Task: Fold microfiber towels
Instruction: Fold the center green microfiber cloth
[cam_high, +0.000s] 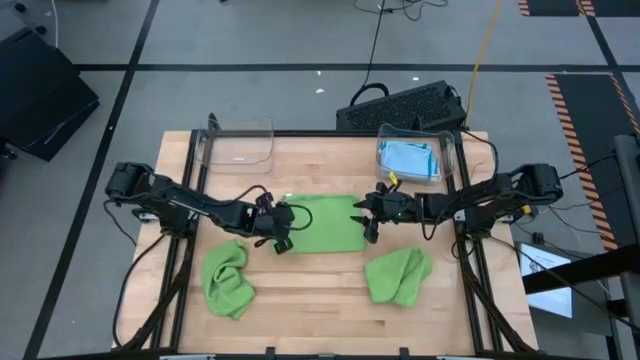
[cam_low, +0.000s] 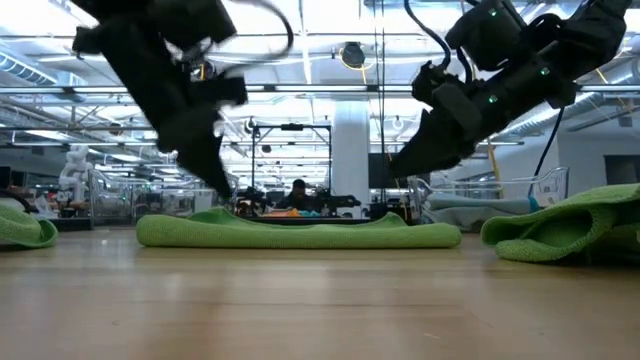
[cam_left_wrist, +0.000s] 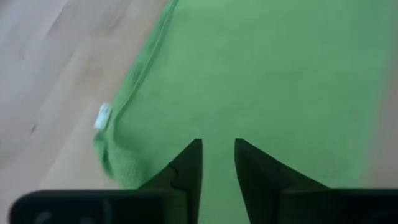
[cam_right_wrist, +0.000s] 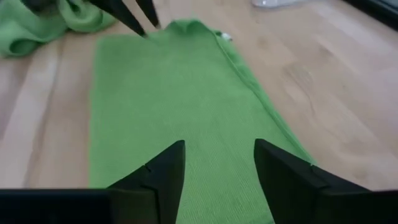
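A lime green microfiber towel (cam_high: 325, 223) lies flat on the middle of the wooden table as a folded rectangle; it also shows in the low view (cam_low: 300, 232). My left gripper (cam_high: 284, 224) hovers just over its left end, fingers a narrow gap apart (cam_left_wrist: 217, 158). My right gripper (cam_high: 366, 221) hovers over its right end, about half open. In the low view both sets of fingertips stand above the cloth. Two more lime green towels lie crumpled on the table, one near left (cam_high: 228, 280) and one near right (cam_high: 398, 276).
A clear plastic bin (cam_high: 237, 146) stands at the far left. Another bin (cam_high: 418, 157) at the far right holds light blue towels. A small white tag (cam_left_wrist: 102, 116) sticks out at the flat towel's far left corner. Bare wood lies along the near edge.
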